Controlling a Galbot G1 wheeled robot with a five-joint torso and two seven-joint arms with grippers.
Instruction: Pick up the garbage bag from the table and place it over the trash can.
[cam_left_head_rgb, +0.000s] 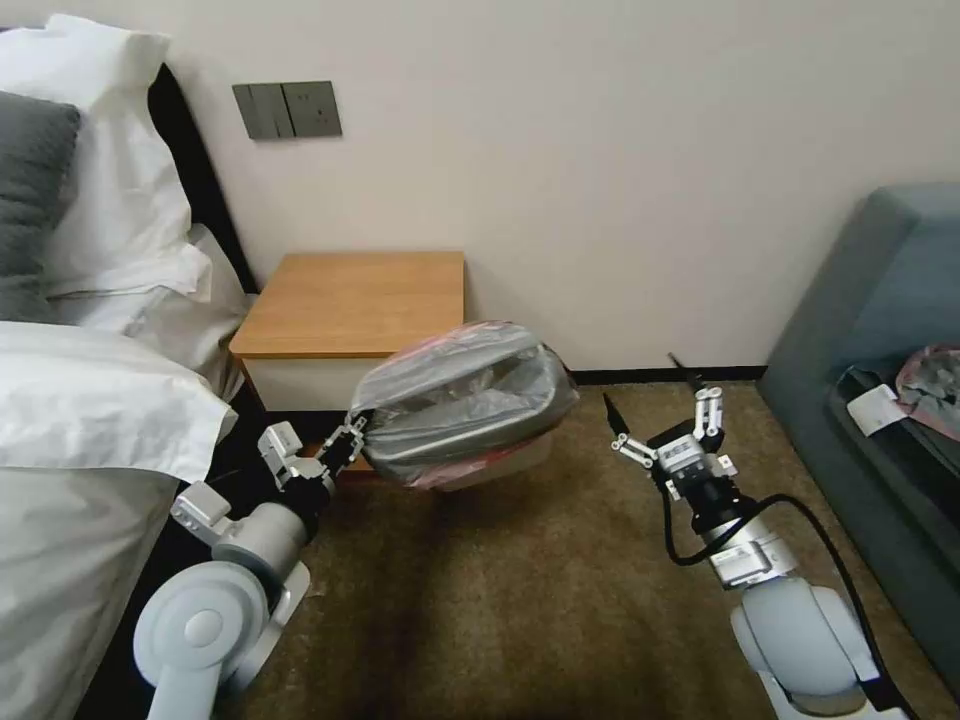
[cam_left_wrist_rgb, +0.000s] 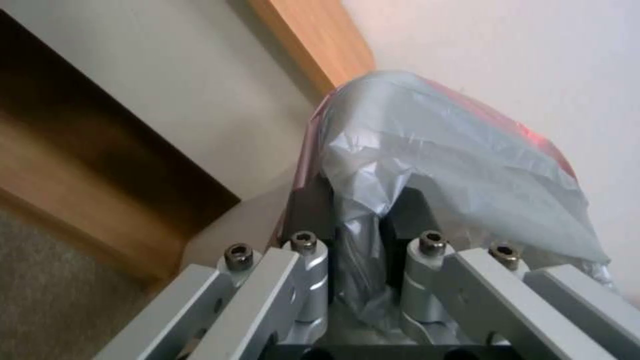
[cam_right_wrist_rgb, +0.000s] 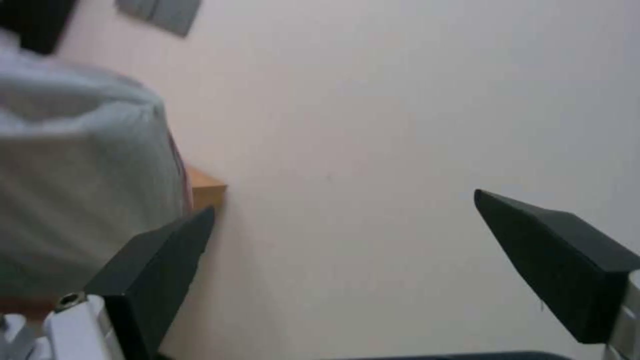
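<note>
Two grippers are in the head view, and they do different jobs now. At lower left of centre the left gripper (cam_left_head_rgb: 352, 436) is closed on the near rim of the small beige plastic trash can (cam_left_head_rgb: 500, 462), with the thin translucent grey garbage bag with a pink edge (cam_left_head_rgb: 465, 385) caught between its dark fingers (cam_left_wrist_rgb: 308, 205). In the left wrist view the plastic is bunched between the two pads. The can is tipped and seems lifted off the brown carpet (cam_left_head_rgb: 520, 600), just in front of the orange-brown wooden table with a white drawer front (cam_left_head_rgb: 350, 300), whose top is bare. The bag already covers the mouth of the can.

The right gripper (cam_left_head_rgb: 650, 405), at the right of centre, is wide open and holds nothing; it is apart from the can's far side.

I judge the step in hand is to seat the bag well on the rim. To do it well, the left grip should stay firm so the thin film does not slip, and the can should come level. The free gripper could pull the far pink edge down over the rolled rim, gently, because such plastic tears easily
</note>
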